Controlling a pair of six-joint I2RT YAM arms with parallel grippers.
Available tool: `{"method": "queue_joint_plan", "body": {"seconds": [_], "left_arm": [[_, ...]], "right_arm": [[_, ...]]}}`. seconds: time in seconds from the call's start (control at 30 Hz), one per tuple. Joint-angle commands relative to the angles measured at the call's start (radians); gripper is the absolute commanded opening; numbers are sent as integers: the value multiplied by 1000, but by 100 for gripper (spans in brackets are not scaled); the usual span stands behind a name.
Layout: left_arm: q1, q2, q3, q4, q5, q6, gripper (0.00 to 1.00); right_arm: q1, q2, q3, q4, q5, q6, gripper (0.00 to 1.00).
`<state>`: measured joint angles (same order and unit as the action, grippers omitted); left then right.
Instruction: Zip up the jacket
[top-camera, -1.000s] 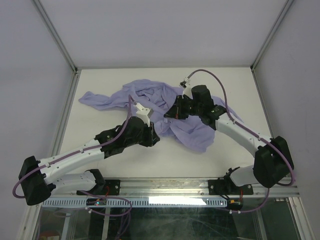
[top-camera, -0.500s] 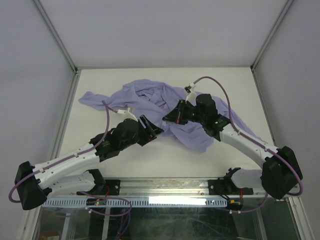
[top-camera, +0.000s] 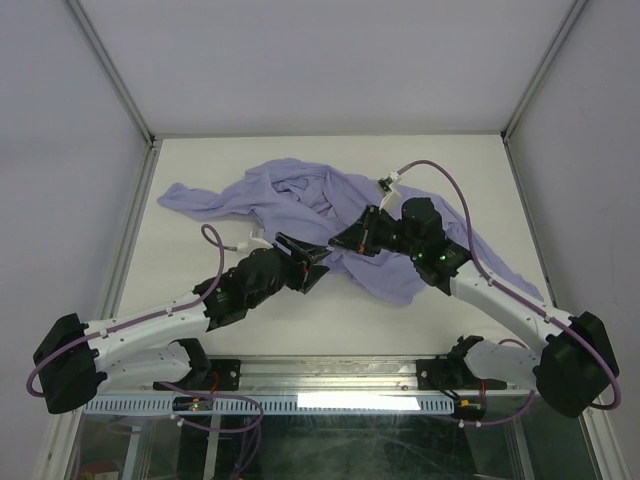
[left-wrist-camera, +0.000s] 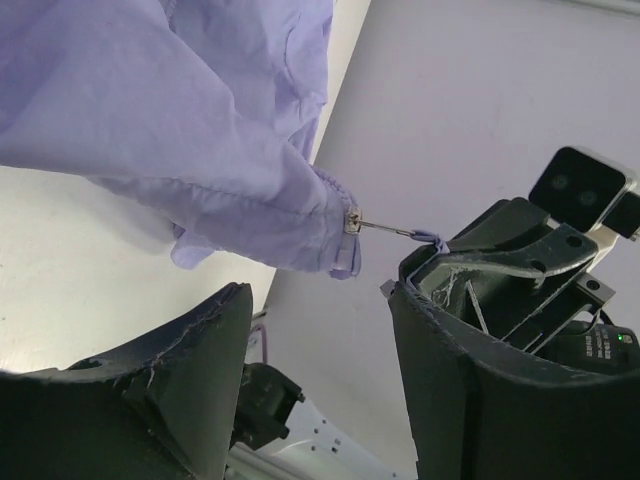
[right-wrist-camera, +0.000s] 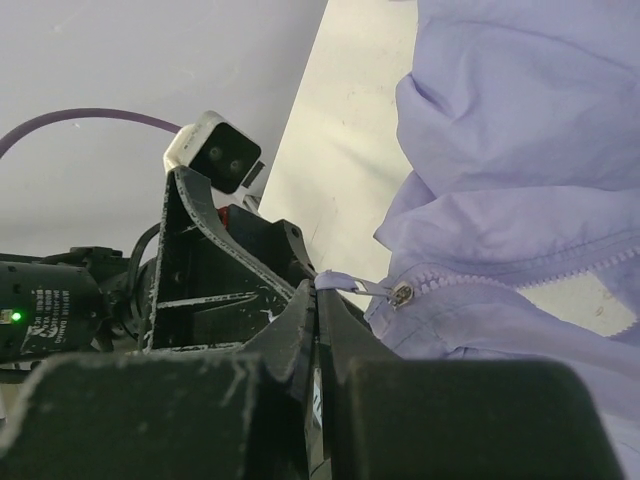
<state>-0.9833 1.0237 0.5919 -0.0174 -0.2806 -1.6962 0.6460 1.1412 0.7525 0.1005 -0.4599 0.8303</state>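
**LEFT HAND TURNS IN AS RIGHT HAND KEEPS THE ZIPPER PULL**

Your left hand has risen a little and turned nearly in place over the past second. That has pointed the left hand's fingers toward the right hand (top-camera: 347, 240). The right arm has stretched out flatter over the same span.

You now have the left hand released, its two fingers spread wide and the gap between them facing the right hand. Your right hand is clenched on the zipper pull (right-wrist-camera: 338, 281), a small lavender tab pinched at the fingertips and drawn straight out from the metal slider (right-wrist-camera: 402, 293). Behind the slider, a run of zipper teeth (right-wrist-camera: 520, 268) trails off along the fabric edge.

The jacket (top-camera: 290, 195) lies crumpled across the middle of the white surface (top-camera: 186, 281). One sleeve trails toward the left wall, and another fold runs under your right arm toward the right side. The corner carrying the slider sits at the jacket's near edge, between your two hands. In the left wrist view the slider and pull hang just beyond the spread fingers, touching neither of them.
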Motion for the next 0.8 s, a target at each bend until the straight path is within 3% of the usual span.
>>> {"method": "queue_joint_plan", "body": {"seconds": [0.0, 0.4, 0.77], "left_arm": [[-15, 15, -33, 160, -73, -91, 59], [-17, 97, -31, 240, -118, -117, 49], [-17, 111, -49, 278, -147, -108, 28]], "right_arm": [[6, -36, 2, 55, 1, 16, 0], [6, -51, -20, 65, -22, 36, 0], [6, -60, -19, 54, -24, 37, 0]]}}
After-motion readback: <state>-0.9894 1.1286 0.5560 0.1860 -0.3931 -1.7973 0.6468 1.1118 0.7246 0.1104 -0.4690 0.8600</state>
